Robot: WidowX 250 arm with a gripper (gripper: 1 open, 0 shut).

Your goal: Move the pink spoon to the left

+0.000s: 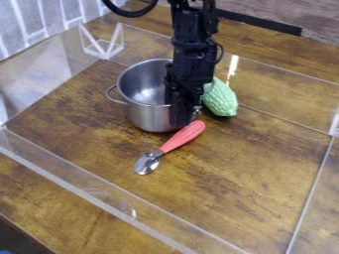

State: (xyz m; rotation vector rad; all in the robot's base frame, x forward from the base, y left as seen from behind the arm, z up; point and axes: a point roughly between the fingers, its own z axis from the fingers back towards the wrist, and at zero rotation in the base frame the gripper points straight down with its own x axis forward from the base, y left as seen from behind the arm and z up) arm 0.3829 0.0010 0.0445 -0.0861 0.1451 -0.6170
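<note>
Nowhere legible writing; claw [183, 121] low over pink spoon [173, 143] handle.

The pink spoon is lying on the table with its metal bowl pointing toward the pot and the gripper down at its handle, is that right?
Not quite. In the camera view the pink spoon has its metal bowl pointing away from the pot, toward the near edge. The gripper is down at the handle end beside the pot.

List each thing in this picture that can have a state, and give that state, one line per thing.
pink spoon: lying flat on the table, bowl toward the camera.
pot: upright, looks empty.
green vegetable: resting beside the pot.
gripper: pointing down at the spoon's handle end; grip unclear.
</note>
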